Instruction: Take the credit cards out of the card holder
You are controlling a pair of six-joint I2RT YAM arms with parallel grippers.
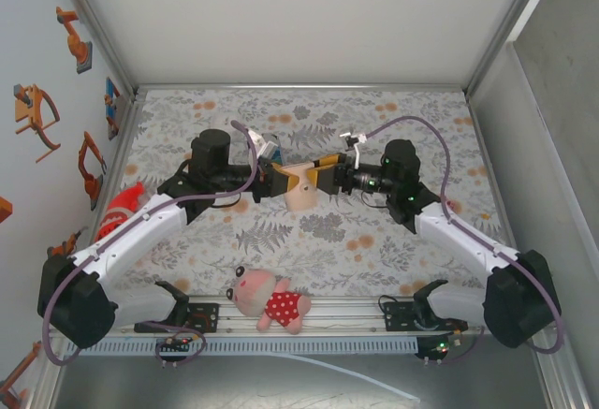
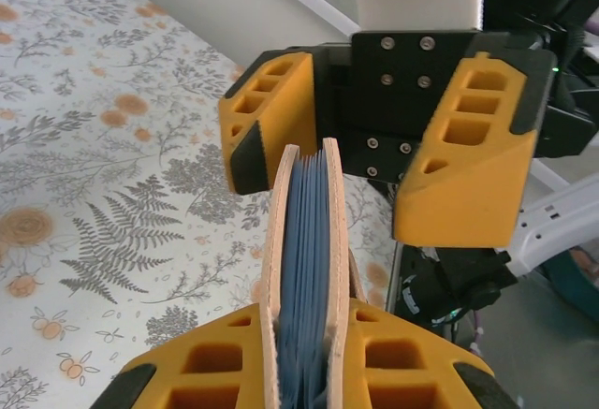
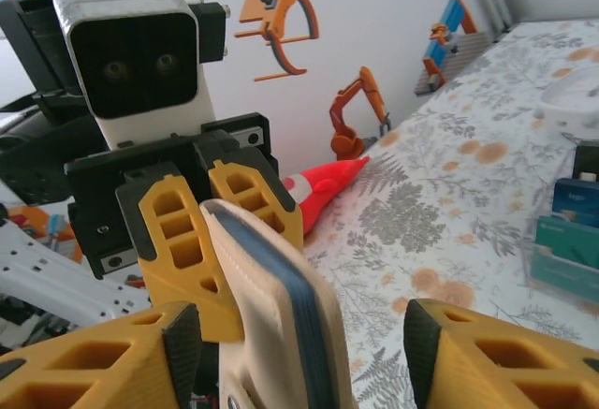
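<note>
From above, the card holder (image 1: 304,189) is held up over the middle of the floral worktop (image 1: 393,119), between the two arms. The left gripper (image 1: 279,182) meets it from 9 o'clock and the right gripper (image 1: 325,176) from 3 o'clock, and its long axis runs roughly along the 12-to-6 line. A plush toy (image 1: 271,302) lies well apart at 6 o'clock, near the arm bases.

In the left wrist view, the left fingers (image 2: 206,372) at 6 o'clock are clamped on the two tan covers, with blue-grey layers packed between them (which of these are cards, I cannot tell). The holder points to 12 o'clock. Its free side edge reaches in between the right fingers (image 2: 267,119), which stand apart: one just beside the tan cover, the other well away at 2 o'clock.

In the right wrist view, the right fingers sit at 7 and 5 o'clock with a gap on each side of the holder, which stands edge-on between them. The left gripper grips its far side at 10 o'clock. A striped block (image 3: 566,241) rests on the worktop at 3 o'clock.

I judge that the right arm is the one to take hold next: a side edge faces it, and its fingers should close on the covers, so that the left gripper can let go.
</note>
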